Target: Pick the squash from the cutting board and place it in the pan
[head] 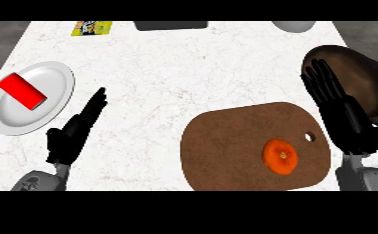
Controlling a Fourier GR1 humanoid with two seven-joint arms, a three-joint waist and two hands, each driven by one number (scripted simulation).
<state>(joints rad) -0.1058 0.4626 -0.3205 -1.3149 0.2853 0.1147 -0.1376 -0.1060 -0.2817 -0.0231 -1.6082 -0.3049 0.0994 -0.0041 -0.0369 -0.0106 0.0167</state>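
Head view: squash (281,156) lies on the cutting board (221,145), front right of the bench (184,63). The right hand (347,120), open and empty beside the pan (358,68), should centre over it before curling.

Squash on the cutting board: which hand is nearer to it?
Right. The right hand is open by the cutting board, above-right of the squash; the left hand is far to its left, beside the plate.
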